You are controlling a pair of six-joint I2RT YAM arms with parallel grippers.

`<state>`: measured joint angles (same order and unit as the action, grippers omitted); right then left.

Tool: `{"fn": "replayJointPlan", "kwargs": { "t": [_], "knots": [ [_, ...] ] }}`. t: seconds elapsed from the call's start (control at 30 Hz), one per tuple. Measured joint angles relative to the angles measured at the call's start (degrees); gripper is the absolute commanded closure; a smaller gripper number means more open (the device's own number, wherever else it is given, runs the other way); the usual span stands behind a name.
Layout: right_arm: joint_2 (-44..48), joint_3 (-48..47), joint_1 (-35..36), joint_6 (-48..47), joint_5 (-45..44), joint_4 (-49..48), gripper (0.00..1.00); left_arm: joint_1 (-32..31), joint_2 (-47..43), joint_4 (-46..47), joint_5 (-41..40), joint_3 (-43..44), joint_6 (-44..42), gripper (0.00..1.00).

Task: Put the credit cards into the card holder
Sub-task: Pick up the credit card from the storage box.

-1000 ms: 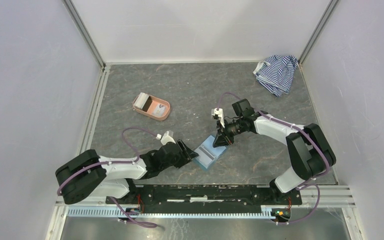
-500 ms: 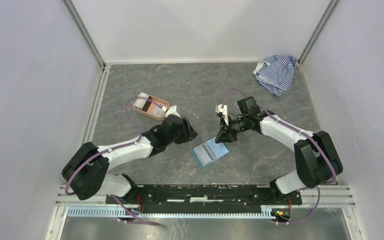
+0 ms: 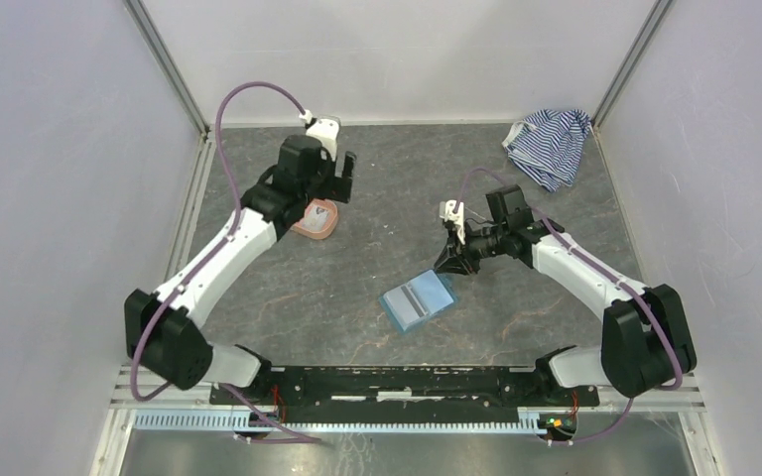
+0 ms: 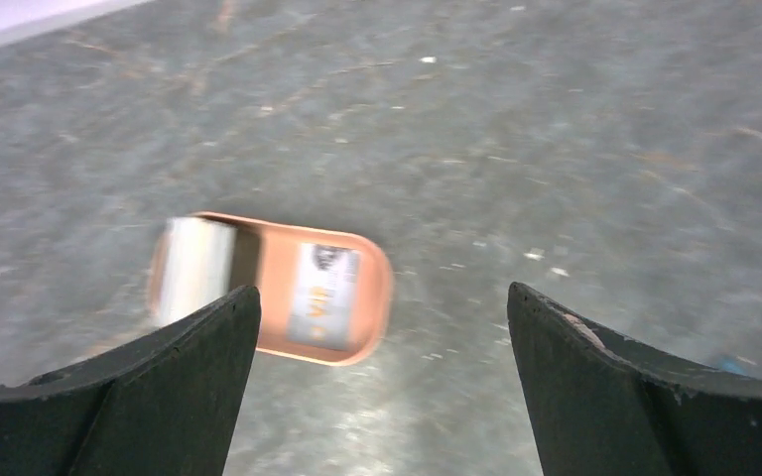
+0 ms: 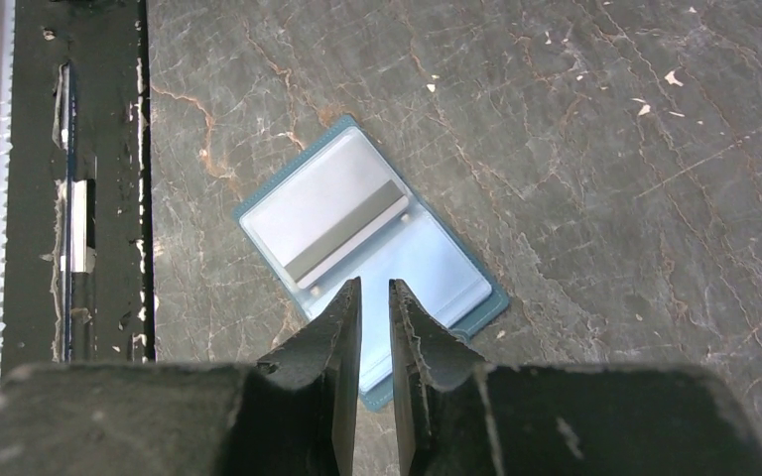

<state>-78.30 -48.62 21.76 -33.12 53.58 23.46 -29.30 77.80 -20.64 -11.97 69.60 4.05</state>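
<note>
The right gripper (image 5: 373,285), jaws a thin gap apart, hangs over the open card holder (image 5: 357,213), and the left gripper (image 4: 382,293), jaws spread wide, hangs over the credit cards (image 4: 323,295) far left.

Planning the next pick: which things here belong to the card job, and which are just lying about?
Job: credit cards, card holder.
Lying about: pink tray under the loose cards, striped cloth.

The left gripper (image 4: 379,296) swung from the card holder (image 3: 417,300) to the tray (image 4: 274,293), fingers (image 4: 159,397) now wide.
</note>
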Motion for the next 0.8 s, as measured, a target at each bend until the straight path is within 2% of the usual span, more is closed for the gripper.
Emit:
{"fn": "replayJointPlan", "kwargs": {
  "t": [0.27,0.5,0.8],
  "knots": [
    [-0.98,0.00,-1.27,-0.92,0.48,0.33,0.78,8.70,14.38,-7.43,-2.97,9.31,-11.43,0.00],
    [-4.28,-0.13,-1.31,-1.84,0.61,1.57,0.78,15.45,23.37,-10.80,-3.13,11.63,-16.02,0.00],
    [-7.39,-1.95,-1.60,-3.26,0.59,3.13,0.78,18.23,27.61,-11.37,-2.99,13.18,-19.02,0.03]
  ]
}}
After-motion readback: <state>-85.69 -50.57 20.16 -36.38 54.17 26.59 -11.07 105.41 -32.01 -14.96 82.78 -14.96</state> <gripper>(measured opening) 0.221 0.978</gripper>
